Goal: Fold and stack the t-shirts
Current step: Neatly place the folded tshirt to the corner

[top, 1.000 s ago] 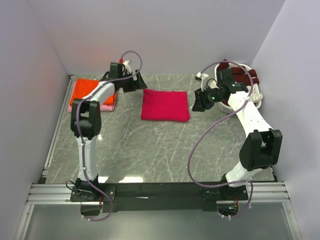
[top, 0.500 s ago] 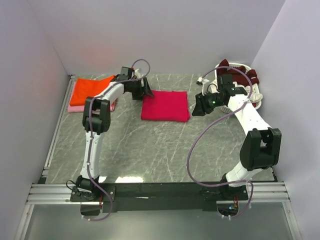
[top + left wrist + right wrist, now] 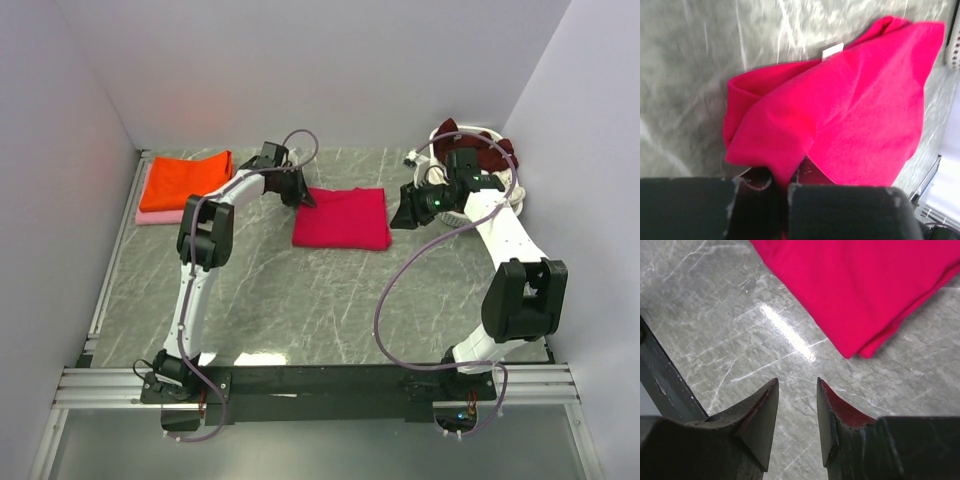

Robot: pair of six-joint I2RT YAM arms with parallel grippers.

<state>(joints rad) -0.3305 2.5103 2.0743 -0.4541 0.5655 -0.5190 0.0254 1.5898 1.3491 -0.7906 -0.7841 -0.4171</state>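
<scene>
While my left gripper point(image 3: 781, 186) bites on an edge of the crimson-pink t-shirt point(image 3: 855, 115), its jaws stand almost together, with a sliver of red cloth pinched in the slit. Around that grip the folded layers gape a little and the cloth is rumpled. A small white tag point(image 3: 832, 51) shows at the shirt's far edge in my left wrist view.

From above, my left gripper point(image 3: 298, 192) sits at the far left corner of the crimson-pink t-shirt point(image 3: 342, 220), which lies folded on the grey marbled table point(image 3: 300, 300), towards its far side.

My right gripper point(image 3: 797, 390) holds nothing. Its jaws are parted by a narrow gap over bare table, with a corner of the crimson-pink t-shirt point(image 3: 855, 285) just ahead of them, not touching. In the top view my right gripper point(image 3: 407, 212) is just off the shirt's right edge, between it and the white laundry basket point(image 3: 512, 185).

An orange t-shirt point(image 3: 185, 180) lies folded on a pale pink t-shirt point(image 3: 150, 215) in the far left corner, well apart from the crimson one. A dark maroon t-shirt point(image 3: 495, 150) is heaped in the basket.
</scene>
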